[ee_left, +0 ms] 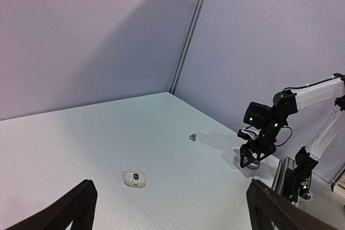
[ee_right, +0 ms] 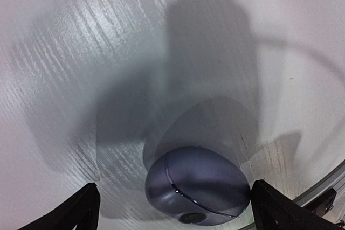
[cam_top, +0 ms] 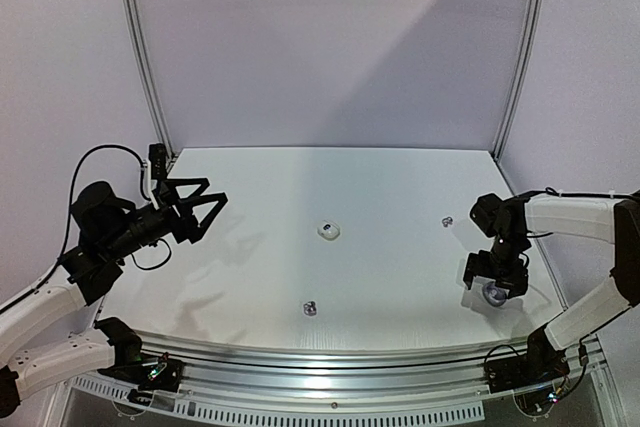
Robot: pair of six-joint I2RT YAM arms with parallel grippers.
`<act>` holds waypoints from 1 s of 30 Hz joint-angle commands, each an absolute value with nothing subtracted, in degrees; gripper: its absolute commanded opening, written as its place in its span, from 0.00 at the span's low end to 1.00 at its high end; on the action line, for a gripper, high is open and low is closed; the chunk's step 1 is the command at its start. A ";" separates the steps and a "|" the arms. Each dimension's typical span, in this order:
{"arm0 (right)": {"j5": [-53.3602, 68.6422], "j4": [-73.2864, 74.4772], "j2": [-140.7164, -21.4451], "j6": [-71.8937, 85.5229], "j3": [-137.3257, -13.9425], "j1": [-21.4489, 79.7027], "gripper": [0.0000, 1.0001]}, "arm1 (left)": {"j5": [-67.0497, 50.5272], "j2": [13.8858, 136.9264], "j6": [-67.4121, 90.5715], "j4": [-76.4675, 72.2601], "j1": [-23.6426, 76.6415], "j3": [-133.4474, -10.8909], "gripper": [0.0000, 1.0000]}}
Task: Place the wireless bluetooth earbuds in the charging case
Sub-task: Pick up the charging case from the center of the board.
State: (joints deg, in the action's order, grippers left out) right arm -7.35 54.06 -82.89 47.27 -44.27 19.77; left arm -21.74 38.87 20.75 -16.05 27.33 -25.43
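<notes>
The white table [cam_top: 260,267] lies mostly bare between the two arms. There is wide room ahead of the left gripper [cam_top: 208,217] and little around the right gripper [cam_top: 494,285], which hangs close to the table's right edge and the near metal rail [ee_right: 323,189]. The left gripper hovers above the table with its jaws spread wide, holding and touching nothing; a white charging case [ee_left: 134,179] lies well ahead of them. The right gripper points down, jaws released and wide, with a closed dark grey charging case [ee_right: 197,189] lying on the table between its fingers [ee_right: 81,211]. Whether one finger grazes the case I cannot tell. A silvery-grey earbud [cam_top: 447,219] lies on the table near those jaws, and a second earbud [cam_top: 310,308] well off to their side
</notes>
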 commanded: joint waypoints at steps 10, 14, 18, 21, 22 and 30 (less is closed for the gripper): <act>-4.04 46.69 -83.58 41.52 -42.85 18.98 0.98 | -21.51 38.76 19.56 -16.44 26.76 -24.95 0.99; 2.37 43.59 -81.43 41.31 -40.33 18.98 0.87 | -21.62 38.85 19.47 -16.49 26.72 -24.93 0.99; 8.08 41.80 -80.28 41.53 -39.62 18.98 0.81 | -21.75 39.11 19.46 -16.73 26.63 -24.84 0.99; 10.78 41.33 -80.01 41.51 -40.06 18.98 0.82 | -22.08 39.31 19.48 -17.18 26.63 -24.73 0.99; 11.97 41.06 -79.86 41.28 -40.19 19.02 0.82 | -22.14 39.29 19.43 -17.26 26.63 -24.66 0.99; 3.24 48.01 -83.47 39.81 -43.86 19.03 0.81 | -22.32 39.24 19.38 -17.32 26.63 -24.59 0.99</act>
